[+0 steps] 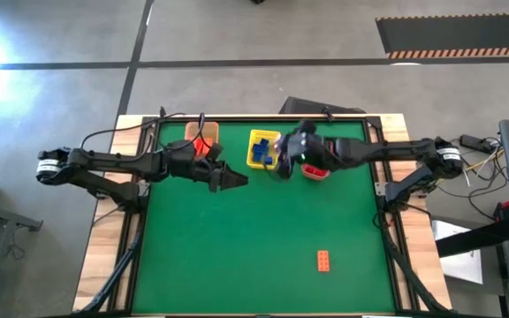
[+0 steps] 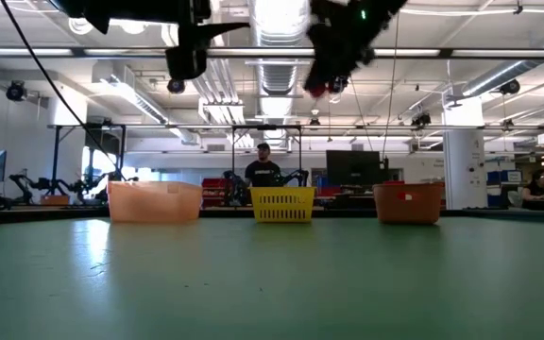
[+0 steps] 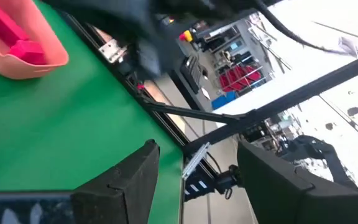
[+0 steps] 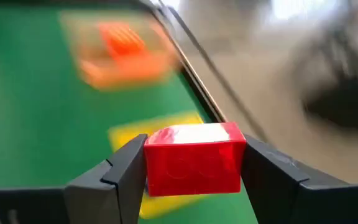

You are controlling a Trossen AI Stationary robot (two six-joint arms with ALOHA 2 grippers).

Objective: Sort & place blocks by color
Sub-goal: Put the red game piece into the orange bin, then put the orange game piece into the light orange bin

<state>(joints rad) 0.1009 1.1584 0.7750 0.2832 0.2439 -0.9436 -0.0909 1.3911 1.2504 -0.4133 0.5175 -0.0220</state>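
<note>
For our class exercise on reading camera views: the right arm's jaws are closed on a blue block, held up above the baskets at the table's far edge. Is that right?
Not quite: the colour is wrong. The right wrist view shows the right gripper with its jaws closed on a red block, not a blue one. The rest stands: it is held up above the baskets at the far edge.

From overhead, the right hand (image 1: 283, 164) covers part of the yellow basket (image 1: 259, 147), so the blue blocks (image 1: 260, 154) inside cannot be counted. The red-orange basket (image 1: 315, 170) is partly under that arm. In the right wrist view the baskets behind the red block (image 4: 194, 159) are smeared by blur. The low view cuts both arms off at its top edge. The left hand's fingers (image 3: 126, 184) are at the frame top.
</note>
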